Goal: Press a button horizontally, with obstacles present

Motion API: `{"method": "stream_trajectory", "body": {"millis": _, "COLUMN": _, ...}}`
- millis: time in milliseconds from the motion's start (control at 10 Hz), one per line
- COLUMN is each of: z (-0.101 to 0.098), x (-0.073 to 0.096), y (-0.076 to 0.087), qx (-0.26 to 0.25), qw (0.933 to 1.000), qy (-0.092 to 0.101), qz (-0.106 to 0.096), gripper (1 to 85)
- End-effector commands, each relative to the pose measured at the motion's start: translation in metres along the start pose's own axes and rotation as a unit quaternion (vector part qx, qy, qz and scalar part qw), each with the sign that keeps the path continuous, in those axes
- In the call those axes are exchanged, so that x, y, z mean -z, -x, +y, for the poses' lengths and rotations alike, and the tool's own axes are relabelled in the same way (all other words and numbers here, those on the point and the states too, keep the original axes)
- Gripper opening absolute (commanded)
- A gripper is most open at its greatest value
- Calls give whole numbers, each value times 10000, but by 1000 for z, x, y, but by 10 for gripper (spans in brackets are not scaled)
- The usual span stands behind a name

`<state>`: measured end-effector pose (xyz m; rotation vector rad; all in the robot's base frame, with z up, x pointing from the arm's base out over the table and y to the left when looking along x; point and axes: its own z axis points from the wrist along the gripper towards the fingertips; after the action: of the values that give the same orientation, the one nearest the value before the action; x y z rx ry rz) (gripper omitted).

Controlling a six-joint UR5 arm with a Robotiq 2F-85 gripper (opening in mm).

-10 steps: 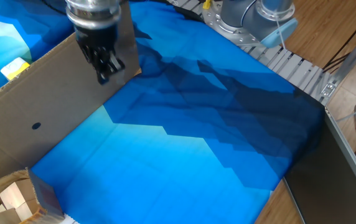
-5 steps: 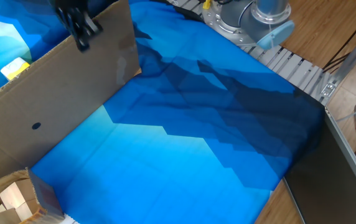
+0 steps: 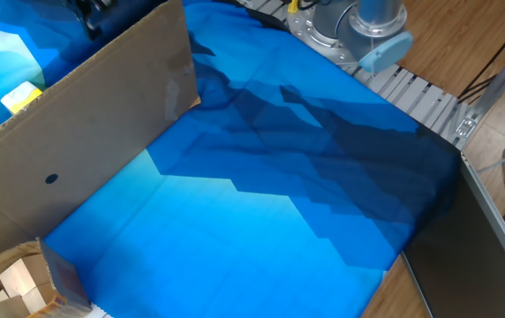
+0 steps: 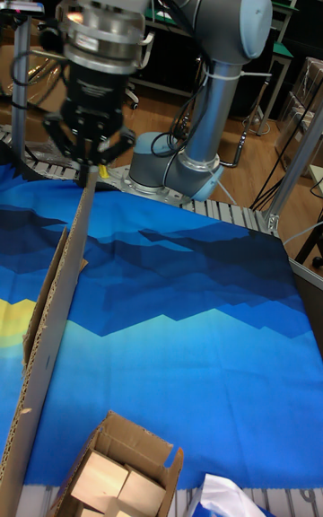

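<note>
The button (image 3: 20, 96) is a small yellow block with a white face, on the blue cloth behind the far side of the cardboard obstacle. That obstacle (image 3: 85, 132) is a long brown panel standing like a wall, with a dark round spot (image 3: 51, 178); the tall fixed view shows it edge-on (image 4: 56, 319). My gripper (image 4: 90, 165) hangs above the panel's far end, fingertips meeting in a point, holding nothing. In the fixed view only its dark fingers (image 3: 92, 12) show at the top edge, beyond the panel and to the right of the button.
An open cardboard box of wooden blocks (image 3: 14, 283) (image 4: 117, 472) sits at the near left corner. The arm's base (image 3: 358, 31) stands on a metal rail (image 3: 411, 88) at the cloth's far edge. Blue cloth (image 3: 261, 203) covers the table.
My gripper has moved from in front of the panel's right end up and leftward over its top edge, to the far side, and is now mostly out of the fixed view.
</note>
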<state>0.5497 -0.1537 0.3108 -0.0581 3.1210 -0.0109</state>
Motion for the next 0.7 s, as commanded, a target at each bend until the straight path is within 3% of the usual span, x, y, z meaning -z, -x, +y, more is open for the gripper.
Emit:
{"method": "stream_trajectory", "body": {"millis": 0, "z": -38, "x": -8, "y": -4, "qx": 280, "qw": 9996, "qy": 8, "qz": -94, "gripper": 10}}
{"method": "stream_trajectory", "body": {"millis": 300, "z": -61, "x": -37, "y": 4, "qx": 489, "qw": 9983, "qy": 112, "qz": -293, "gripper": 10}}
{"method": "stream_trajectory", "body": {"millis": 500, "z": -58, "x": -44, "y": 6, "qx": 516, "qw": 9981, "qy": 196, "qz": -286, "gripper": 10}}
{"method": "stream_trajectory", "body": {"millis": 600, "z": -49, "x": -44, "y": 3, "qx": 464, "qw": 9980, "qy": 371, "qz": -238, "gripper": 10}}
